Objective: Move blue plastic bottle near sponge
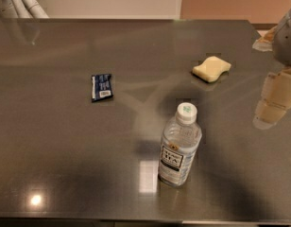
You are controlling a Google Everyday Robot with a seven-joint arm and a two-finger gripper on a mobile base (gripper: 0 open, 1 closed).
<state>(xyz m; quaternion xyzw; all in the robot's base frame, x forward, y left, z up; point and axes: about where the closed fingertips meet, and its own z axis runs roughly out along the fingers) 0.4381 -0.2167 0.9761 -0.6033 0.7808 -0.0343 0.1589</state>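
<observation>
The blue plastic bottle point(179, 148) stands upright on the grey table point(65, 150), toward the near edge, cap on and nothing touching it. The sponge point(211, 68) lies flat farther back and to the right, well apart from it, so the move looks not yet begun. The gripper point(277, 100) hangs at the right edge, clear of both and holding neither; whether it is open I cannot tell. A small dark-blue packet point(101, 87) lies off left, out of the likely path.
</observation>
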